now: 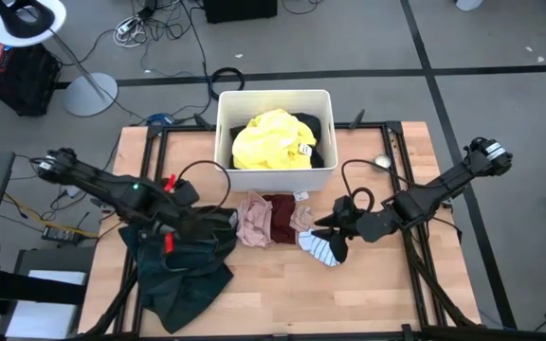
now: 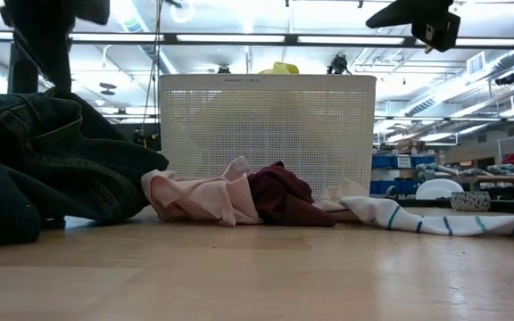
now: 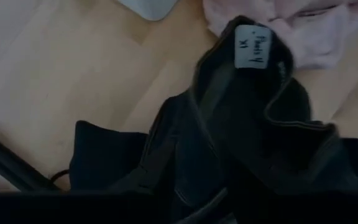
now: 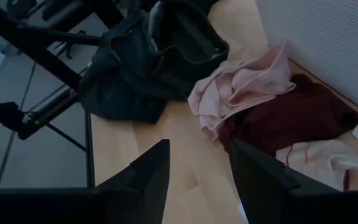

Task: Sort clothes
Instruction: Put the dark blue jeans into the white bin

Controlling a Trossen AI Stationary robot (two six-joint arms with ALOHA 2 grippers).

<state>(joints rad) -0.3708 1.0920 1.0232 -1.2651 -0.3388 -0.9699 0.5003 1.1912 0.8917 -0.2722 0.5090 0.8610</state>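
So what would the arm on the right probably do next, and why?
Probably lower the right pincer onto the striped piece and close. Its fingers are open and empty in the right wrist view, it hangs right above that piece in the high view, and the pink piece and maroon piece also lie outside the bin.

left pincer (image 1: 200,225) buried in dark green garment (image 1: 183,270), grip unseen
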